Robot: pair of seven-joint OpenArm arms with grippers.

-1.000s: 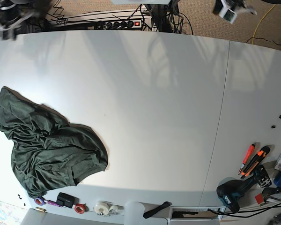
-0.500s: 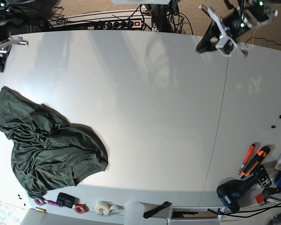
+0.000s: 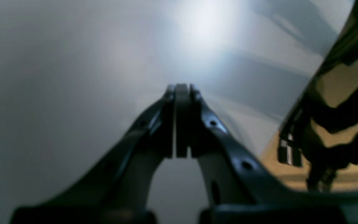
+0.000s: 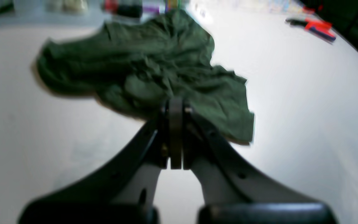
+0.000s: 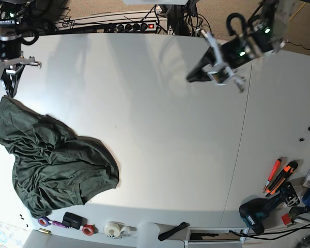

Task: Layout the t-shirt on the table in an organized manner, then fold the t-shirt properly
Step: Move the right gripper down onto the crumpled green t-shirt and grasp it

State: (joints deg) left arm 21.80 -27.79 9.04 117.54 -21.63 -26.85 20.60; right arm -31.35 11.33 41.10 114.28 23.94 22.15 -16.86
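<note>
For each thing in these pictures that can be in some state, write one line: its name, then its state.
t-shirt: crumpled in a heap, not laid out, not folded.
right gripper: shut, empty, above the t-shirt's far edge.
left gripper: shut, empty, over bare table.

Dark green t-shirt [image 5: 51, 160], crumpled in a wrinkled heap, lying near the left front corner of the big white table [image 5: 170, 129].
</note>
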